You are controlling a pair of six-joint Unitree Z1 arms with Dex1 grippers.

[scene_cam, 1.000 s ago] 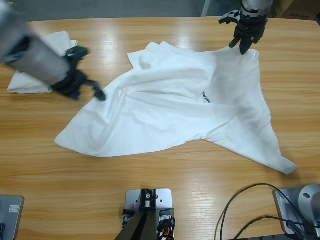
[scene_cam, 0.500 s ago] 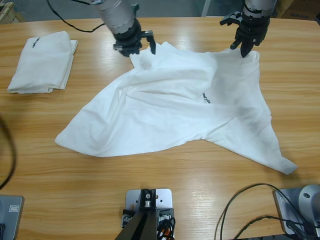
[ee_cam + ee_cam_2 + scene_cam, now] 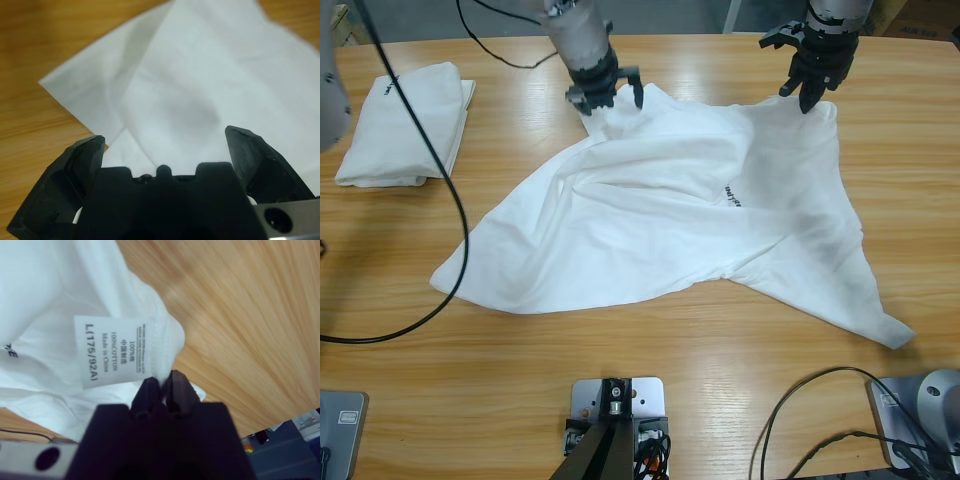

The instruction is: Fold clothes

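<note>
While the plain white soft-cloth T-shirt [image 3: 680, 215] lies crumpled and spread across the middle of the long wooden worktop [image 3: 650, 360], both arms sit at its far edge. The left gripper [image 3: 610, 97] hangs at the shirt's upper-left corner with its fingers [image 3: 252, 150] wide apart and holding nothing; in the left wrist view the white cloth lies directly ahead between them, its corner pointing off to the left onto bare wood. The right gripper [image 3: 812, 80] is at the upper-right corner, its fingers [image 3: 176, 385] pressed together on the shirt's edge just beside the sewn-in white size label [image 3: 116, 351]. The far hem runs roughly straight from one gripper to the other, so the left one probably only needs to drop and close on the corner beneath it for a matched hold. A second white T-shirt, already folded [image 3: 405, 122], rests well apart at the worktop's left end.
</note>
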